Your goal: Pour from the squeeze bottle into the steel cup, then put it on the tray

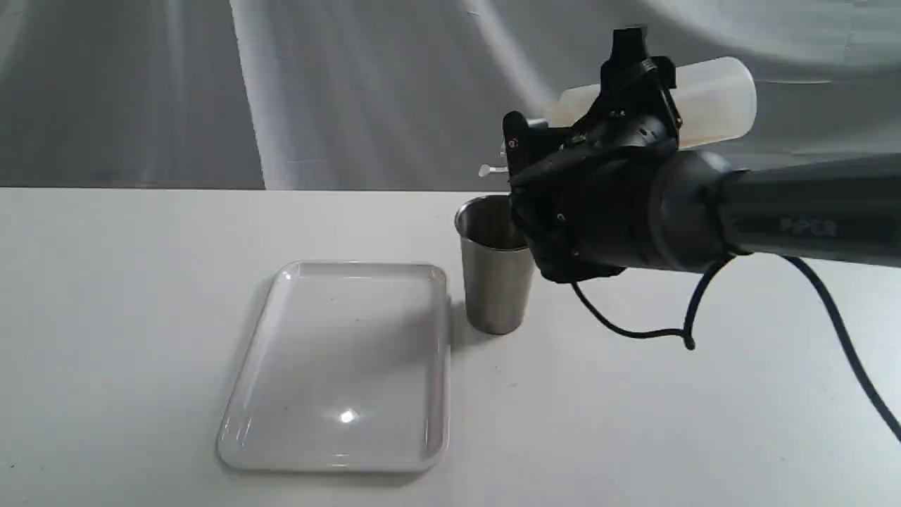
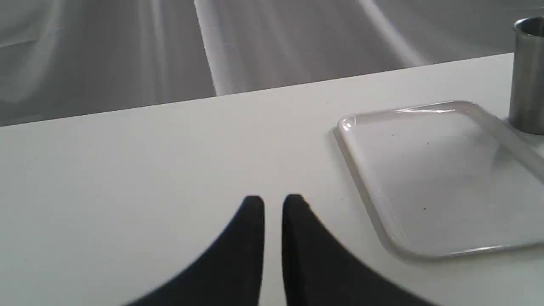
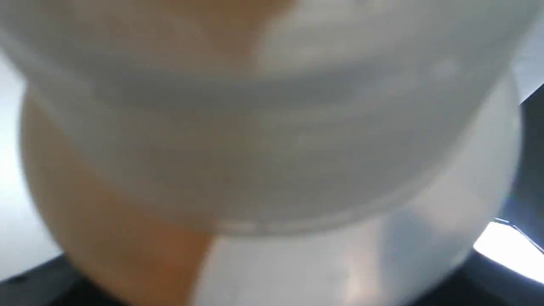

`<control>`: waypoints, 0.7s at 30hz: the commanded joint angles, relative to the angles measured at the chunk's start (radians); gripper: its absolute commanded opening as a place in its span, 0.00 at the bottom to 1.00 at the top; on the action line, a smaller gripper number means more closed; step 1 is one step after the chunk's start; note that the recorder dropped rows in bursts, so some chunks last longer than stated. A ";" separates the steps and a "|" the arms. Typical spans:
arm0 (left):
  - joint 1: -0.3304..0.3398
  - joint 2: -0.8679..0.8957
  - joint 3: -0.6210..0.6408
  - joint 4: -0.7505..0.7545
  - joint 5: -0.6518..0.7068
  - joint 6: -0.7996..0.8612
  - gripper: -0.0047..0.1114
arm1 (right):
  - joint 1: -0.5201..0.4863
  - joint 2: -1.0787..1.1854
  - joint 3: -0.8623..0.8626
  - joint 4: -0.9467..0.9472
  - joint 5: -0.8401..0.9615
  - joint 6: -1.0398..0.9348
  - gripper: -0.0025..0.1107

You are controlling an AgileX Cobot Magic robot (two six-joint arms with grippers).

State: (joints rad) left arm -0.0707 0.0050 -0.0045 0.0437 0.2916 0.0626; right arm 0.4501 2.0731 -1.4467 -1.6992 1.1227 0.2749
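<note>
**A:** What sat closest to the lens?

**B:** The squeeze bottle (image 3: 272, 148). It filled the right wrist view as a whitish blur, with amber liquid showing through its wall.

**A:** And from the exterior view?

**B:** The right gripper (image 1: 633, 91) was clamped around the squeeze bottle (image 1: 711, 98) at mid-body and held it in the air, tipped almost onto its side. Its base pointed up and to the right, and its nozzle end slanted down to the left. The wrist hid the nozzle itself. Only a small white cap strap (image 1: 490, 170) stuck out, just above the rim of the steel cup (image 1: 493, 282).

**A:** Was anything pouring?

**B:** I couldn't tell, because the arm covered that spot.

**A:** Where was the cup?

**B:** It stood upright on the white bench (image 1: 141, 317), just beside the far right corner of the tray (image 1: 338, 461) and not on it. The tray lay flat, nearer the camera and left of the cup.

**A:** And the other arm?

**B:** The left gripper (image 2: 273, 204) hung low over the bench with its fingers drawn almost together. Only a thin slit showed between them, and they gripped nothing. From there the tray (image 2: 361, 178) lay off to one side, with the steel cup (image 2: 527, 80) beyond it.

**A:** Anything else?

**B:** A black cable (image 1: 633, 331) drooped under the right arm, and grey cloth (image 1: 352, 84) hung behind the bench.
</note>
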 commanded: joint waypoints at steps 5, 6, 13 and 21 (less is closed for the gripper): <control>-0.003 -0.005 0.004 0.001 -0.007 -0.002 0.11 | 0.004 -0.033 -0.010 -0.045 0.013 -0.049 0.53; -0.003 -0.005 0.004 0.001 -0.007 -0.002 0.11 | 0.004 -0.033 -0.010 -0.045 0.013 -0.065 0.53; -0.003 -0.005 0.004 0.001 -0.007 -0.002 0.11 | 0.004 -0.033 -0.010 -0.045 0.012 -0.123 0.53; -0.003 -0.005 0.004 0.001 -0.007 -0.002 0.11 | 0.004 -0.033 -0.010 -0.045 0.006 -0.205 0.53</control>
State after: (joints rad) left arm -0.0707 0.0050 -0.0045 0.0437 0.2916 0.0626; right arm 0.4501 2.0601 -1.4467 -1.7016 1.1160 0.0908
